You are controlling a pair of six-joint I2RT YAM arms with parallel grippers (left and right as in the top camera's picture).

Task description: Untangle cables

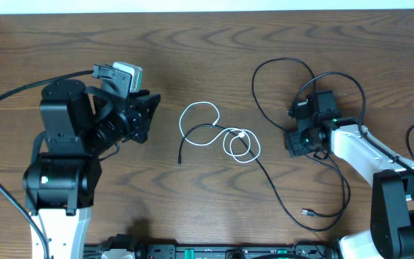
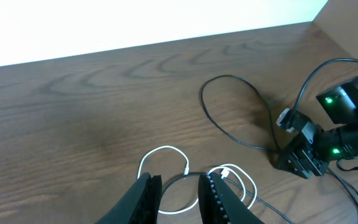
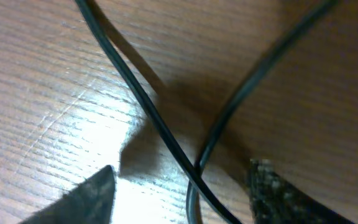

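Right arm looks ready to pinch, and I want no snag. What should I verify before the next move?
1. Black cable lies inside right gripper: ok.
2. Only one strand there: not ok, two strands cross.
3. Right jaws apart: ok.
4. Left gripper empty: ok.
5. White cable apart from right gripper: ok.
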